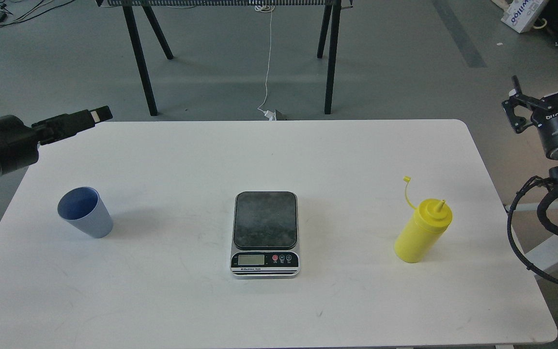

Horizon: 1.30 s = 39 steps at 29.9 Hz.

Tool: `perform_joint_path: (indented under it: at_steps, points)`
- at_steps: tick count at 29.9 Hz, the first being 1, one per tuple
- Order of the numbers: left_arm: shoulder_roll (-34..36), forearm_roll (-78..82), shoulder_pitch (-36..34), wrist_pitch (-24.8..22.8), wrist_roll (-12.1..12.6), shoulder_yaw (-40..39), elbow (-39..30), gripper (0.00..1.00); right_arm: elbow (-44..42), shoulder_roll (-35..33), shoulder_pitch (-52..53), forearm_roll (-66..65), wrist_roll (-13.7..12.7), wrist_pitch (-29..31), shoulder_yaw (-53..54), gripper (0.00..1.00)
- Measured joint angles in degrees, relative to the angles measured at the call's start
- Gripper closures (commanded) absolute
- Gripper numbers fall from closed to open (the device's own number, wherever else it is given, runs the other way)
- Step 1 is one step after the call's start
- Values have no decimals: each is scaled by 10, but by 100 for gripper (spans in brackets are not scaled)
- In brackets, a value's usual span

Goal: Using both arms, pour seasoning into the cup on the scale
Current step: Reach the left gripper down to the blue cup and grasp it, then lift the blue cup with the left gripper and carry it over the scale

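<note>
The light-blue cup stands upright on the left of the white table. The scale lies at the table's middle with its dark plate bare. The yellow seasoning bottle stands upright at the right, nozzle uncapped, its cap strap sticking up. My left gripper hovers over the table's back left corner, seen side-on pointing right, well behind the cup. My right gripper is off the table's right edge, fingers spread and empty, behind and right of the bottle.
A black-legged stand and a white cable are on the floor behind the table. A cardboard box sits at the far right corner of the floor.
</note>
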Motion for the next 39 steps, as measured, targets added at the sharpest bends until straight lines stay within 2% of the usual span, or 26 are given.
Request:
perform_joint_path:
  at_steps: [4, 8, 11, 13, 15, 20, 22, 23, 34, 37, 39]
  points:
    - [-4, 105, 7, 101, -2, 72, 74, 24, 2, 0, -1, 0, 1, 0, 0, 1]
    - [-13, 130, 6, 213, -2, 180, 150, 30, 8, -1, -5, 0, 1, 0, 0, 1]
    - [-39, 132, 0, 268, -2, 241, 203, 34, 10, -1, -6, 0, 1, 0, 0, 1]
    - [-59, 132, -2, 285, -2, 262, 232, 41, 10, -1, -6, 0, 0, 0, 0, 1]
    - [-76, 133, -2, 292, -2, 276, 253, 48, 10, -1, -6, 0, 0, 0, 0, 1]
    - [-100, 132, -3, 296, -2, 295, 272, 83, 9, -1, -6, 0, 0, 0, 0, 1]
    - [-103, 132, -3, 296, -2, 296, 277, 94, 9, -1, -6, 0, 1, 0, 0, 1]
    - [-104, 131, -3, 296, -2, 296, 280, 97, 9, -1, -6, 0, 1, 0, 0, 1]
    - [-98, 128, -59, 283, -2, 295, 268, 99, 8, -1, -7, 0, 1, 0, 0, 1]
    - [-82, 130, -88, 249, -2, 295, 240, 99, 8, -1, -9, 0, 2, 0, 0, 1]
    - [-60, 130, -113, 215, -2, 295, 196, 99, 8, -1, -11, 0, 2, 0, 0, 1]
